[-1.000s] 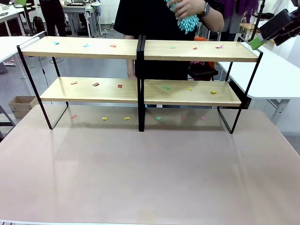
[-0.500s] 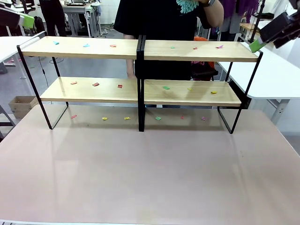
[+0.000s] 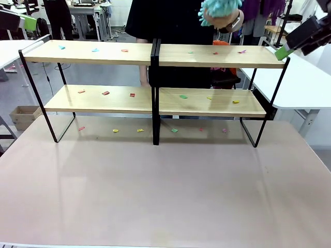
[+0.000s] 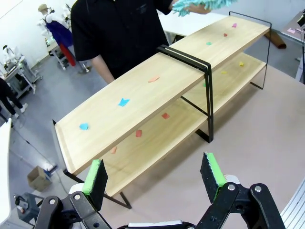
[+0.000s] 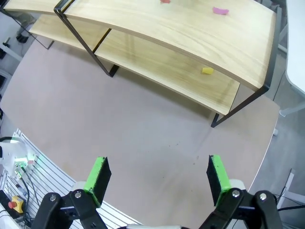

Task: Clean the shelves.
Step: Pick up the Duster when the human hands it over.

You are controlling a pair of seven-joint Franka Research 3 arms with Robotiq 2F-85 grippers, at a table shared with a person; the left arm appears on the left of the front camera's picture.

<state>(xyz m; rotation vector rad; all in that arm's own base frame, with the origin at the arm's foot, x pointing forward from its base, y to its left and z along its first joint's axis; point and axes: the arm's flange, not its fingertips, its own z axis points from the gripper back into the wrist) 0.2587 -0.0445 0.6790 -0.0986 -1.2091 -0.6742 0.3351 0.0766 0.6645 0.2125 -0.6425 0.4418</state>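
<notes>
The shelves (image 3: 155, 56) stand across the far half of the table: two joined black-framed units with light wooden boards, seen too in the left wrist view (image 4: 143, 90) and the right wrist view (image 5: 190, 28). Small coloured paper scraps (image 3: 105, 93) lie on the upper and lower boards and on the tabletop under the rack. Behind the rack a person's hand holds a fluffy teal duster (image 3: 220, 9) above the right upper board. My left gripper (image 4: 153, 174) is open, high off the rack's left end (image 3: 28, 22). My right gripper (image 5: 158, 174) is open, high off the right end (image 3: 284, 49).
The pinkish table (image 3: 165, 196) spreads bare in front of the rack. A white table (image 3: 300, 82) adjoins at the right, another at the left (image 3: 10, 49). A cardboard box (image 3: 23, 116) sits on the floor at the left. The person in black (image 3: 170, 20) stands right behind the rack.
The person's hand with the teal duster rose to the top edge of the picture, then came back down a little further right. My left gripper has come into view at the top left.
</notes>
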